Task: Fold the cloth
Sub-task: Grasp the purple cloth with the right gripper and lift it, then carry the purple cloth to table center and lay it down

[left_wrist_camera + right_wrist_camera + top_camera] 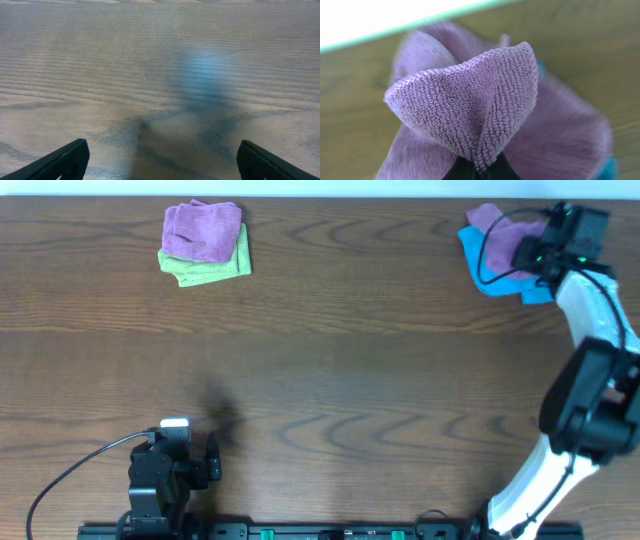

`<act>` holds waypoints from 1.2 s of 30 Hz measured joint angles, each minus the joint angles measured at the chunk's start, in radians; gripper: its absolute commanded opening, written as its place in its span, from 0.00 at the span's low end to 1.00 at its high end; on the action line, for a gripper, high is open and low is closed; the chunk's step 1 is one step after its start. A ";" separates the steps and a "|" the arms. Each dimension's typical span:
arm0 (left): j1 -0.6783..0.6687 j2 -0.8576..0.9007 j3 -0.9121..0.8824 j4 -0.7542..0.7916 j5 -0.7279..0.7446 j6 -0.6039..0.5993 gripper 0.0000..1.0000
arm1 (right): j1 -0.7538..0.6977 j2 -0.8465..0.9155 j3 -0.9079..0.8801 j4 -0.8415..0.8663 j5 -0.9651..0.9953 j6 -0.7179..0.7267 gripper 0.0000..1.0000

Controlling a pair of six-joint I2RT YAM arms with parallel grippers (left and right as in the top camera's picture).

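Note:
The lilac-purple cloth [497, 226] lies bunched on a bright blue cloth [503, 276] at the far right of the table. My right gripper [528, 250] is shut on a pinched fold of the purple cloth [470, 110], which stands up in front of the fingers [479, 172] in the right wrist view. The white tag is not visible. My left gripper [200, 465] is open and empty near the front left edge; its fingertips [160, 160] frame bare wood.
A small folded purple cloth [203, 229] sits on a folded green cloth [212, 268] at the far left. The brown wooden table [330, 350] spans the view. The right arm's white links [590, 310] reach over the right side.

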 measured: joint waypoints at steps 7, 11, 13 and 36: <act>0.000 0.000 0.000 0.000 0.000 0.000 0.95 | 0.027 -0.246 0.008 -0.175 -0.015 -0.047 0.01; 0.000 0.000 0.000 0.000 0.000 0.000 0.96 | 0.123 -0.392 0.008 -0.348 -0.018 -0.125 0.01; 0.000 0.000 0.000 0.000 0.000 0.000 0.95 | 0.166 -0.466 0.008 -0.426 -0.017 -0.143 0.01; 0.000 0.000 0.000 0.000 0.000 0.005 0.96 | 0.849 -0.735 -0.219 -0.889 -0.224 -0.237 0.02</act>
